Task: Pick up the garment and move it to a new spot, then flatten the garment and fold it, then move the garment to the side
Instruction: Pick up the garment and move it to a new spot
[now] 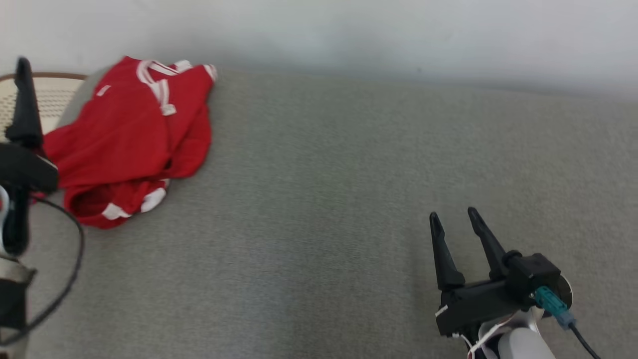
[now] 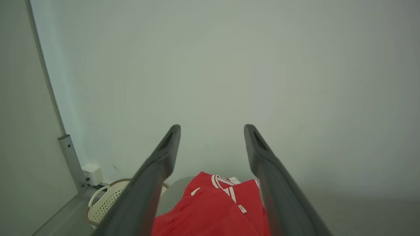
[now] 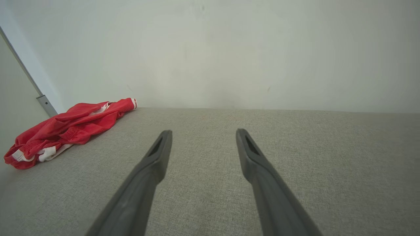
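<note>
I see the garment (image 1: 129, 139), red with white trim, lying crumpled at the far left corner of the grey pad (image 1: 324, 199), close to the wall (image 1: 349, 35). It is bunched rather than spread, with a striped collar towards the wall and a white-edged sleeve or hem at the near end. Its left edge reaches the rim of the pad, and just beyond that corner stands a white basket (image 2: 105, 200) with a brown rim.

My left gripper (image 2: 211, 129) has its fingers wide apart with nothing between them. In the left wrist view they point at the wall, and the garment shows low down between them, past the tips. In the head view one of its fingers stands at the left edge, in front of the basket and the garment's left side. I cannot tell whether it touches the cloth. A black cable (image 1: 75, 259) loops down beside that arm.

My right gripper (image 1: 453, 215) is at the lower right, well apart from the garment. Its fingers are spread and hold nothing, and they point up the pad towards the wall. In the right wrist view they hang over bare grey cloth, with the garment far off to the left
</note>
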Tool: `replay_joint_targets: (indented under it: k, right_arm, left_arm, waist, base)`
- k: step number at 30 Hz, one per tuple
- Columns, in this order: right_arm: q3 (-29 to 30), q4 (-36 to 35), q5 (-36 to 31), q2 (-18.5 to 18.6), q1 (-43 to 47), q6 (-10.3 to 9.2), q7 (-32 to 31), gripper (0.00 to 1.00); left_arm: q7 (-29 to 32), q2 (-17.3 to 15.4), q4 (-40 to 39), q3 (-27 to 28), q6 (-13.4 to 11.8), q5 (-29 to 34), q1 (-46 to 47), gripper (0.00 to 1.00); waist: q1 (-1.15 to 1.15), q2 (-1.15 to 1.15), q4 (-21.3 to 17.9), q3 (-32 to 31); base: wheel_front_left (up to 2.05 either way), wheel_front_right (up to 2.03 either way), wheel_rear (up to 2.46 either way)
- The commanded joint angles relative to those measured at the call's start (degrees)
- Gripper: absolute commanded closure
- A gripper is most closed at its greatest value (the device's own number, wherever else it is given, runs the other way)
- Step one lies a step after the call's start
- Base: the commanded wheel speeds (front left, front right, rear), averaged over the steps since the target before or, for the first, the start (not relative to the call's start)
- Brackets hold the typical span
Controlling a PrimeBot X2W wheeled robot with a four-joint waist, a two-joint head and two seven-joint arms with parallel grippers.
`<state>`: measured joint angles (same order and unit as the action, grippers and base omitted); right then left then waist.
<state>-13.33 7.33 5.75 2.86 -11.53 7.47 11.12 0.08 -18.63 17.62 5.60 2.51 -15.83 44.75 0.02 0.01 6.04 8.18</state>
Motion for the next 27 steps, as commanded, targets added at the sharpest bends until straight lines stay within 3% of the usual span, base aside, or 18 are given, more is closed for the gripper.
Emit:
replay_joint_targets:
  k: [1,13,27]
  right_arm:
    - [-0.1,-0.2,-0.2,0.0,-1.0,0.04,0.5,0.0]
    - [-0.7,-0.3,-0.5,0.0,-3.7,0.04,1.2,0.0]
    - [-1.6,-0.4,-0.9,0.1,-4.5,0.04,1.2,0.0]
  left_arm:
    - [1.1,-1.9,1.6,-0.2,0.3,0.7,2.1,0.0]
    - [7.5,-4.7,19.8,-0.3,1.4,-1.6,14.2,0.0]
    - [15.7,-8.4,39.8,-4.0,2.8,-0.2,18.0,0.0]
  waist:
    - [-0.02,-0.01,-6.4,6.2]
    - [-0.02,-0.01,-11.1,9.2]
    - [-0.02,-0.01,-14.3,10.8]
  base:
    - [0.0,0.0,0.0]
    - [0.0,0.0,0.0]
    - [0.0,0.0,0.0]
